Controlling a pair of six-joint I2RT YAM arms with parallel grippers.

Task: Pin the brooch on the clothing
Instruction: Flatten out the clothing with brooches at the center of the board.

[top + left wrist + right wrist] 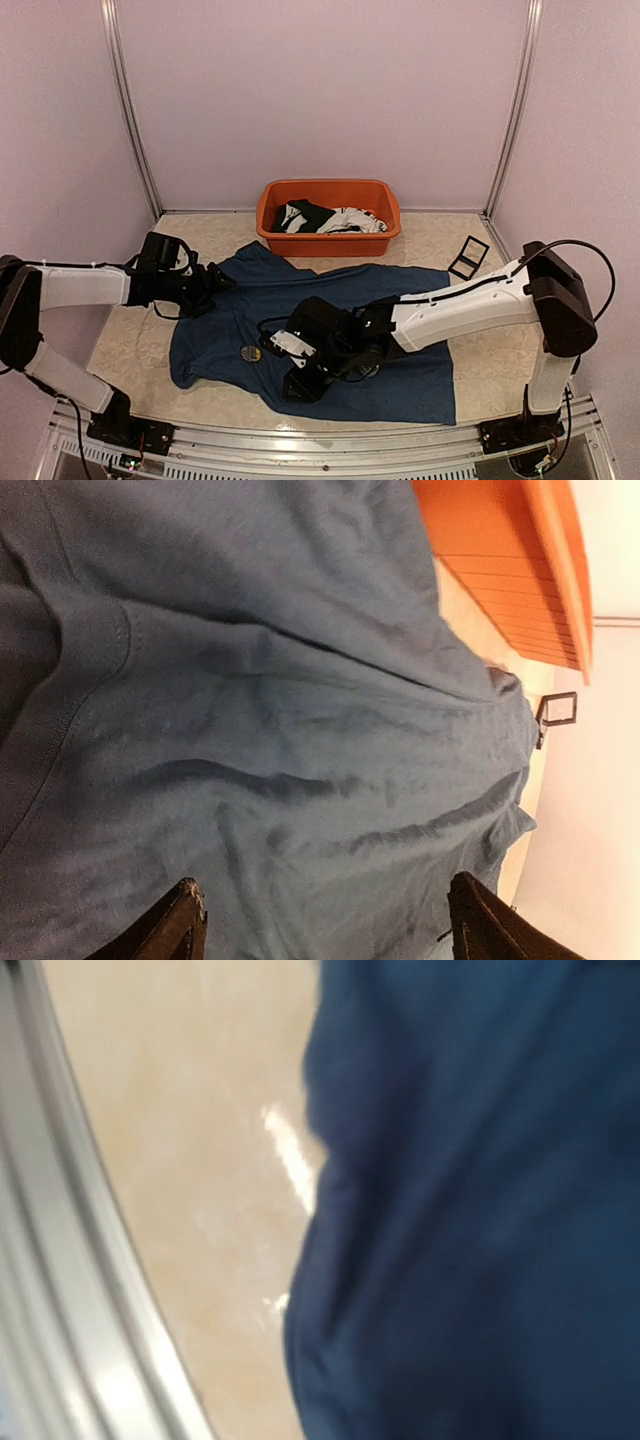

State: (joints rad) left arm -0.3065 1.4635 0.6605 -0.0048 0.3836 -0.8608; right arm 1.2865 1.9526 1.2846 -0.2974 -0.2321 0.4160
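At table [125, 345] centre, spread flat from just before the tub [330, 243] nearly to the front edge: shirt [400, 330], navy, wrinkled. On its lower left part, brooch [251, 353], small and round, lying on the fabric; cannot tell whether pinned. From the left edge, left arm [90, 287]: upper link rising from the base, elbow folded sharply, white forearm level and pointing right over bare table. At its tip, left gripper [222, 283] at the shirt's upper left corner, beside the sleeve, jaws spread wide; in the wrist view, two dark fingers [185, 927] far apart, nothing between them, only creased fabric beyond. Cannot tell whether touching the cloth. From the right, right arm [470, 300]: up from the base to a dark elbow, then white forearm sloping down and leftward across the shirt. Right gripper [300, 383] low over the fabric close to its near edge, just right of the brooch and apart from it. Slightly open; cannot tell whether pinching cloth: dark on dark from above, and a blurred wrist view giving only shirt edge, table and a grey rail [60, 1260]. Behind the shirt, orange tub holding black and white garments [325, 218]; to its right, small black frame [468, 257] upright on the table.
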